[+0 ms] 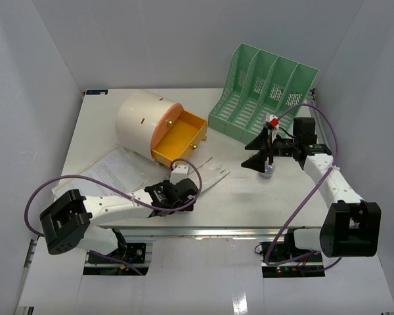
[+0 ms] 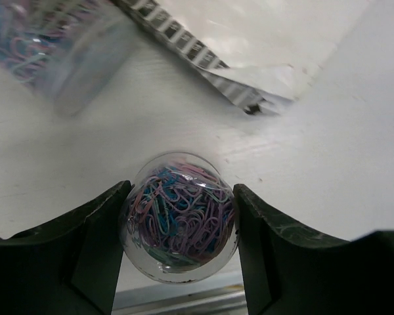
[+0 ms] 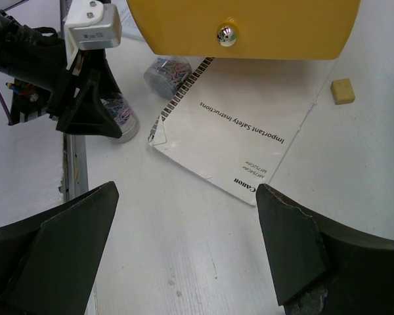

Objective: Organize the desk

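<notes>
The white desk (image 1: 249, 197) carries loose items. My left gripper (image 1: 188, 194) is low near the front rail (image 1: 217, 231). In the left wrist view my left gripper (image 2: 182, 189) is shut on a clear round jar of coloured paper clips (image 2: 179, 223), a finger touching each side. The right wrist view shows that jar (image 3: 121, 113) held by the left fingers (image 3: 85, 105). A second paper-clip jar (image 3: 167, 71) lies by a white Canon booklet (image 3: 236, 125). My right gripper (image 1: 253, 153) hovers over mid-desk, open and empty (image 3: 185, 190).
A cream cylindrical box (image 1: 141, 121) with its yellow drawer (image 1: 177, 139) pulled open stands at the back left. A mint-green file rack (image 1: 262, 92) stands at the back right. Papers (image 1: 111, 170) lie at the left. A small yellow block (image 3: 342, 91) lies beside the booklet.
</notes>
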`<state>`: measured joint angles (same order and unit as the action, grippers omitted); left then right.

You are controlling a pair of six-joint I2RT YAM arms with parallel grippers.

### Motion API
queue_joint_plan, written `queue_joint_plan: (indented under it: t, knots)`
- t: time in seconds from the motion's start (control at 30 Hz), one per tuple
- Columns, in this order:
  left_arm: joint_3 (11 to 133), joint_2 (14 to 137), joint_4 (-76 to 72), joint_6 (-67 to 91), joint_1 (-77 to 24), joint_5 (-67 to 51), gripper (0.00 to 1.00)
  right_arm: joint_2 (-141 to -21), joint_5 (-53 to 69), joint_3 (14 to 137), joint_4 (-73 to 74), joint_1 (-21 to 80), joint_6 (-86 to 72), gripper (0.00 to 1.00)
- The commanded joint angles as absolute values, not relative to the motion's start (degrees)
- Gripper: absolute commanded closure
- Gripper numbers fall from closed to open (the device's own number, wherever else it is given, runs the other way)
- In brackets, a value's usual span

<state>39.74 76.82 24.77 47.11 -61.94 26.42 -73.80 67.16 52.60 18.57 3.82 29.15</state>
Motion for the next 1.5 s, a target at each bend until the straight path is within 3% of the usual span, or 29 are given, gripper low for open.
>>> queue_joint_plan:
  t: [0.0,0.13,0.33,0.6,0.97,1.03,1.23,1.47]
  knots:
    - [43.41,71.15,19.74,33.54,-64.49,11.77,0.68,-72.78,68.90,52.21,18.89,3.43,30.06,0.08]
    - [45.48,64.96,19.59,26.17,-64.50,5.60,0.72,-72.77,68.91,52.29,18.98,3.34,30.15,0.08]
    - [58.07,63.75,23.11,20.10,-59.17,12.60,0.72,-72.56,69.12,52.21,19.07,2.93,30.15,0.08]
    - [77.24,78.10,23.53,14.07,-40.90,8.61,0.72,-71.98,69.50,52.16,19.49,1.87,30.37,0.08]
    - [93.61,95.13,26.21,8.82,-38.14,15.99,0.68,-72.84,70.22,53.00,21.64,1.14,31.81,0.09]
    - [94.73,96.41,26.74,8.48,-38.14,16.41,0.65,-72.91,70.14,53.09,21.98,1.06,32.04,0.09]
    - [98.08,100.63,28.66,7.74,-38.14,19.16,0.32,-73.21,70.22,53.35,22.50,0.97,32.52,0.09]
    - [101.16,103.26,30.57,7.28,-38.14,19.55,0.11,-73.14,70.15,53.44,22.78,0.70,32.71,0.09]
